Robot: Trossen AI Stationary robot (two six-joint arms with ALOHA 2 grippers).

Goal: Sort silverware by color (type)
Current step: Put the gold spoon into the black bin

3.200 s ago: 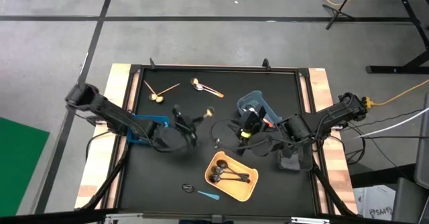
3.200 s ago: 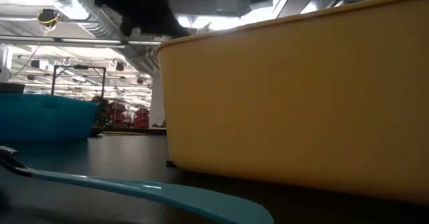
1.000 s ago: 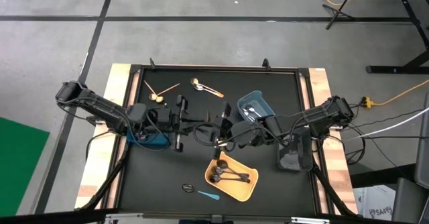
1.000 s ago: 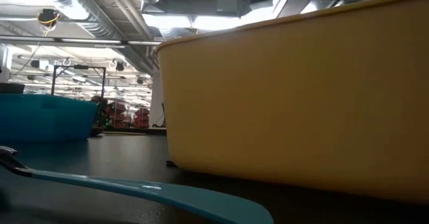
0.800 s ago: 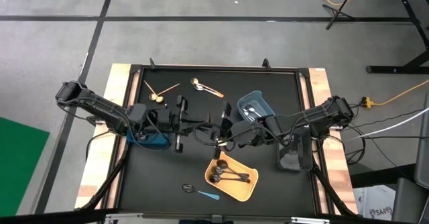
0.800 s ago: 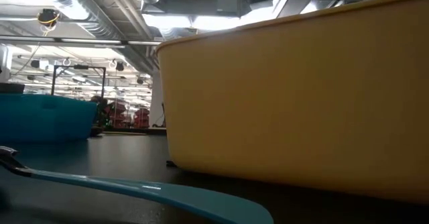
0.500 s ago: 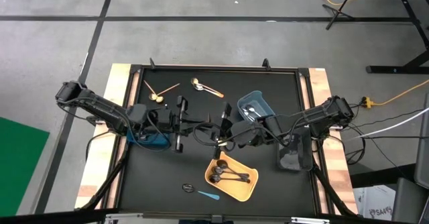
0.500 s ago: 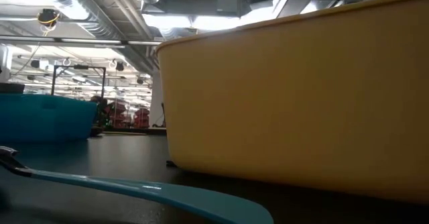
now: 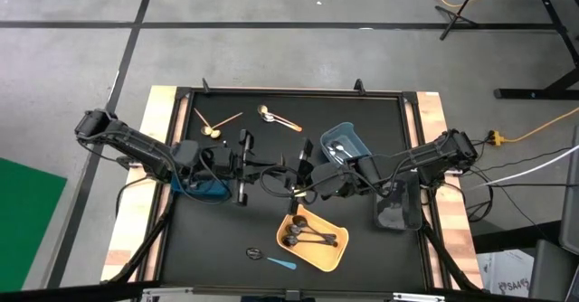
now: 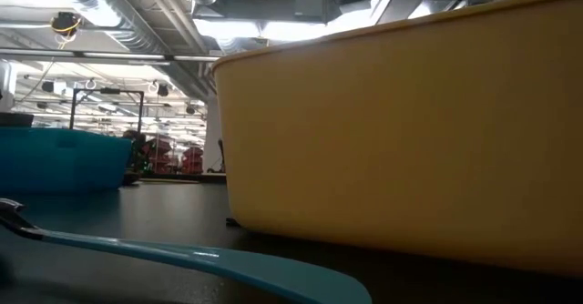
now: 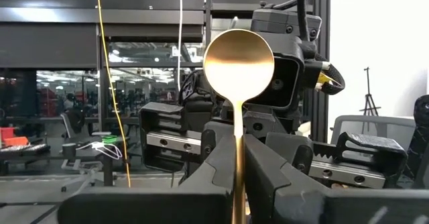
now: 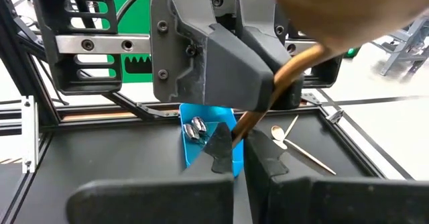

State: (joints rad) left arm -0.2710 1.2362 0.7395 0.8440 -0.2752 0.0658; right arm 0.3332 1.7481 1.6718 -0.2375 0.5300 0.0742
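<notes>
Both arms meet over the middle of the black table (image 9: 362, 121), facing each other, and between them they pinch a single gold spoon (image 11: 238, 66). The left gripper (image 9: 246, 166) is clamped on the spoon's thin handle, and its wrist view shows the round bowl standing upright above its own fingers (image 11: 218, 160). The right gripper (image 9: 303, 171) has also closed on the same spoon: in its wrist view the handle runs down into the pinch of its fingertips (image 12: 258, 150), with the blurred bowl close to the lens. Below the left arm sits a bright blue bin (image 12: 208, 140) with a few silver-bowled spoons (image 12: 196, 127) in it. A second, paler blue bin (image 9: 344, 144) sits just behind the right gripper. Toward the near edge, a yellow bin (image 9: 330, 257) holds several black spoons (image 9: 308, 238). Near it on the table lies a light-blue-handled spoon (image 9: 282, 264) with a dark head. At the far side lie two tan spoons (image 9: 213, 124) crossing each other, and an orange-handled spoon (image 9: 279, 118) a little way off. A dark bin (image 9: 398, 207) rests beneath the right arm.
</notes>
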